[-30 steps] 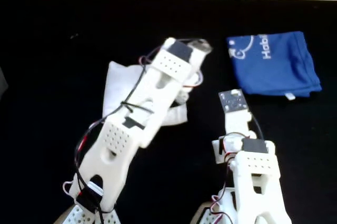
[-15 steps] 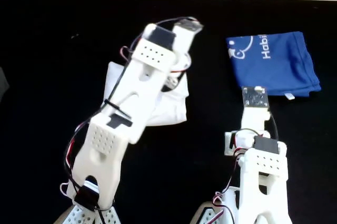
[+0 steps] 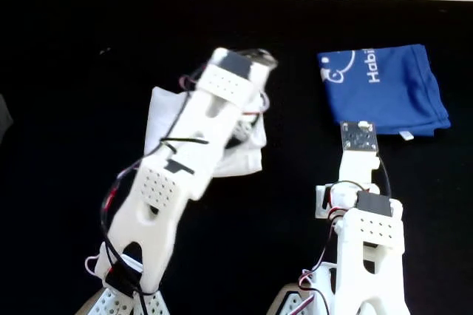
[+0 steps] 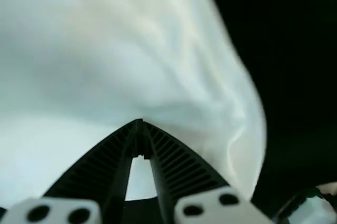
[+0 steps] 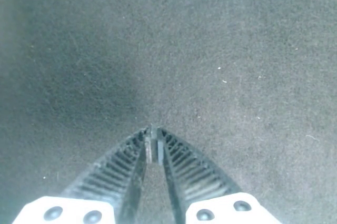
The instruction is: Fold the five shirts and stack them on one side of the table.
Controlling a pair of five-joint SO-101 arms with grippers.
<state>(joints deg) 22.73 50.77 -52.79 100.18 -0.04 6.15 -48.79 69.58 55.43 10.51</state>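
A white shirt (image 3: 164,121) lies crumpled left of the table's centre, and my left arm (image 3: 214,108) stretches over it from the near edge. In the left wrist view my left gripper (image 4: 138,124) is shut, its tips empty over the white shirt (image 4: 131,50), which drapes close in front of the camera. A folded blue shirt (image 3: 388,89) lies flat at the far right. My right arm (image 3: 359,137) stands just in front of the blue shirt. My right gripper (image 5: 151,132) is shut with nothing in it, over the bare black table cover (image 5: 237,50).
The black table cover (image 3: 89,71) runs to a pale wall at the far edge. Open cloth lies to the far left and between the two shirts. The arm bases (image 3: 310,300) stand at the near edge.
My right arm has shifted right, toward the blue shirt. My left arm swung a little left and back. The white shirt's near-right edge lies about where it was.
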